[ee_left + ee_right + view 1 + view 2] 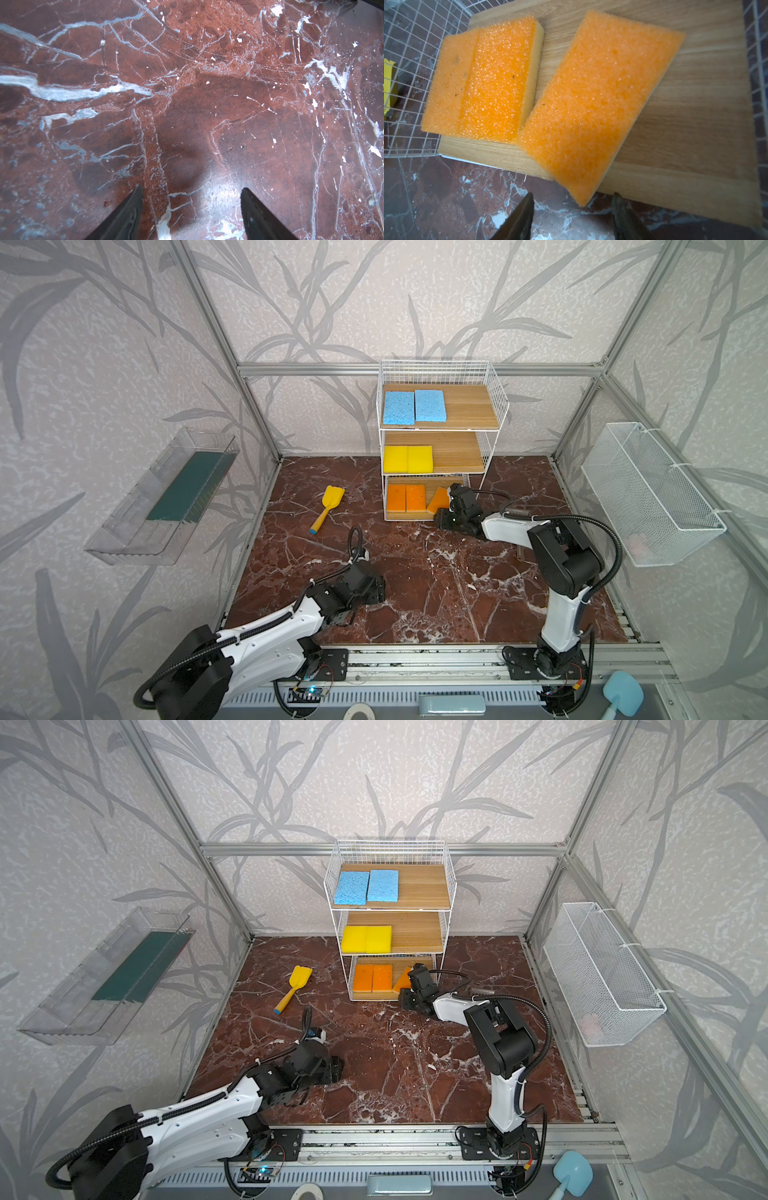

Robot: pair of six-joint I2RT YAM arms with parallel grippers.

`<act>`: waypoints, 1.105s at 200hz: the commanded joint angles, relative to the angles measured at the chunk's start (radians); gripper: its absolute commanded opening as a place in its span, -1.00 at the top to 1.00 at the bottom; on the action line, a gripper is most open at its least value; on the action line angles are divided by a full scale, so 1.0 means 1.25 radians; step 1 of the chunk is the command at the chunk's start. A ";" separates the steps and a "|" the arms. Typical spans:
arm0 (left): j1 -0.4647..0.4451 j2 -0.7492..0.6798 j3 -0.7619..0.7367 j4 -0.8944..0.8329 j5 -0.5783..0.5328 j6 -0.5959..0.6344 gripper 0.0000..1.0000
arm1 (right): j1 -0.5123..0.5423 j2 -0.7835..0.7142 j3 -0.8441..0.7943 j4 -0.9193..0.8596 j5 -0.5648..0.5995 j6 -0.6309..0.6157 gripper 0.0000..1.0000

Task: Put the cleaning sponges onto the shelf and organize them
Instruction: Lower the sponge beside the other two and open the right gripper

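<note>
My right gripper (572, 197), parted, holds nothing; skewed orange sponge (596, 104) overhangs bottom shelf board's (695, 128) front edge, bare wood beside it.

Shelf (419, 886) bears blue sponges (351, 887) topmost; yellow sponges (365, 939) midway; orange sponges (372, 977) lowest (one askew by right pincer (413, 971)).

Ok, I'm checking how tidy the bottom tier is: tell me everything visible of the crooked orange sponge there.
The crooked orange sponge is a rectangular foam block, coarse orange face up, a thin pale layer showing along one edge. It seems to lie flat on the shelf's bottom board, angled to the two straight orange sponges; one corner touches the nearer one, another overhangs the board's front edge. The fingers of the right gripper stand apart beside that corner, not touching.
</note>
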 commanded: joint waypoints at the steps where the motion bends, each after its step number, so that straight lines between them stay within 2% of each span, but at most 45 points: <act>1: 0.004 0.007 0.013 0.002 -0.002 -0.010 -0.52 | -0.005 -0.047 -0.025 0.008 0.008 -0.007 -0.28; 36: 0.004 0.013 0.012 0.014 0.002 -0.011 -0.52 | -0.005 -0.098 -0.122 0.126 0.012 0.015 -0.36; 90: 0.004 -0.001 0.004 0.017 0.003 -0.009 -0.52 | 0.015 -0.110 -0.251 0.387 0.054 0.131 -0.38; 130: 0.004 -0.028 -0.011 0.007 0.000 -0.013 -0.52 | 0.027 -0.095 -0.228 0.382 0.157 0.192 -0.38; 170: 0.004 -0.076 -0.027 -0.013 -0.006 -0.016 -0.52 | 0.026 -0.070 -0.192 0.377 0.192 0.211 -0.38; 221: 0.004 -0.104 -0.042 -0.024 -0.004 -0.021 -0.52 | 0.026 -0.032 -0.121 0.304 0.218 0.240 -0.39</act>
